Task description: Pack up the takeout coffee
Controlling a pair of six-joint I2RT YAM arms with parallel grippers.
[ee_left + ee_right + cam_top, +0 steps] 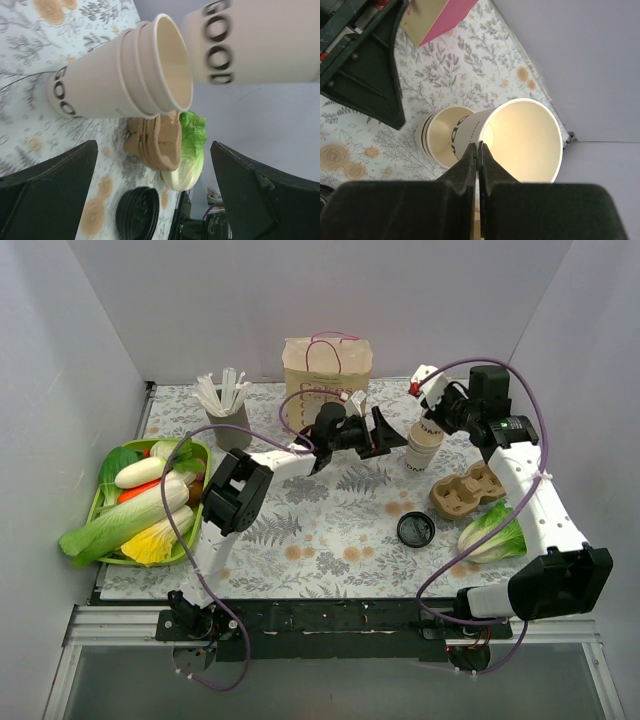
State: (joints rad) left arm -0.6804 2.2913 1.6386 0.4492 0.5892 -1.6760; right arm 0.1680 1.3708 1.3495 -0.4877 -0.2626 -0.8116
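One cream paper cup with dark print (520, 145) (no lid on it) is clamped at rim by right gripper (477, 150), fingers pressed together on thin wall. Cup is held clear of stack of same cream cups (440, 135), near it. Left gripper (154, 150) is spread wide by stack, nothing held. Lidded cup is seen in no view.

Risks, as judged:
- Pinch is small, so cup may be swung, creased or dropped.
- Stack may be toppled by open left fingers.
- Round black plastic lid (415, 529) may be forgotten on floral table (330, 540), and cup packed uncovered.
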